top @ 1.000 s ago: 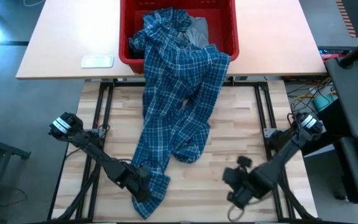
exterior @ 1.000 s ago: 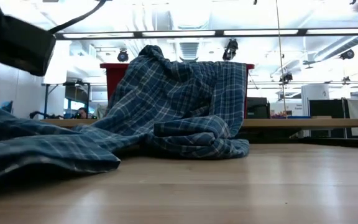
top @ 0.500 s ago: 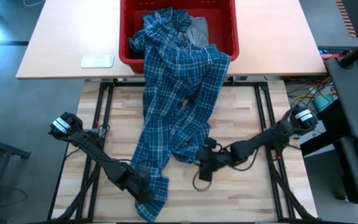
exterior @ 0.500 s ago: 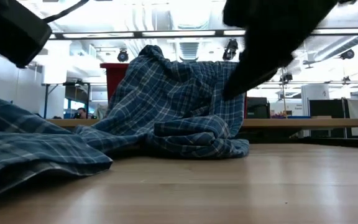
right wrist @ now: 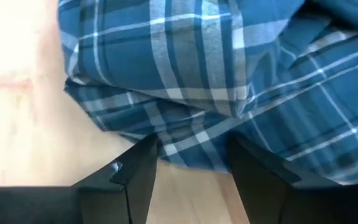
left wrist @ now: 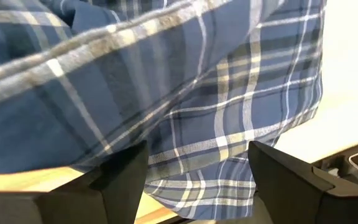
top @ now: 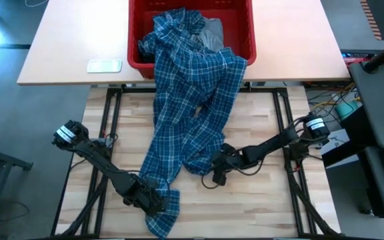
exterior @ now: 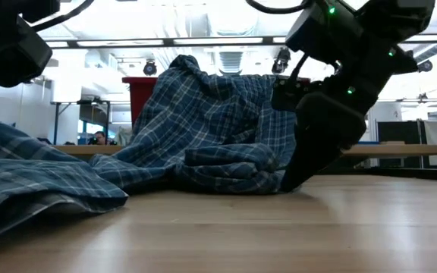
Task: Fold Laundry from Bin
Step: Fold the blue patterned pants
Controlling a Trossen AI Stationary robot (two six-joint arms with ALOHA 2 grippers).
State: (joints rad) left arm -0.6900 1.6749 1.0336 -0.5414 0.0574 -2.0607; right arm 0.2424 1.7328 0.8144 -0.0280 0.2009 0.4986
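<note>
The laundry's blue-and-white plaid shirt (top: pixel 189 113) spills out of the red bin (top: pixel 247 37) and over its near rim. It runs down the wooden table toward the near left. A grey garment (top: pixel 212 32) lies in the bin. My left gripper (top: pixel 153 200) is at the shirt's near end, part open. My right gripper (top: pixel 213 170) stands open at the shirt's folded near-right edge (right wrist: pixel 185 140), fingertips down at the table (exterior: pixel 290 182). My left gripper has the plaid shirt's near end (left wrist: pixel 191 143) loose and spread out between and beyond its two parted fingers (left wrist: pixel 126 177), coming from above and slanting down. That end is raised off the table (exterior: pixel 6 144); the rest lies slack on the wood. My right gripper's tips (right wrist: pixel 143 158) straddle the fold's edge; whether they touch it, I cannot tell.
A pale far table (top: pixel 65 40) carries the bin and a flat white object (top: pixel 104 65). Dark frame rails (top: pixel 282 120) run along the wooden table's sides. Bare wood shows at the near right (top: pixel 259 207).
My right gripper has swung from the near right of the table toward the left and down, to the shirt's near-right fold. My left gripper has rolled about its own line and risen a little. The shirt's near-left end now stands higher off the table; the rest has stayed.
</note>
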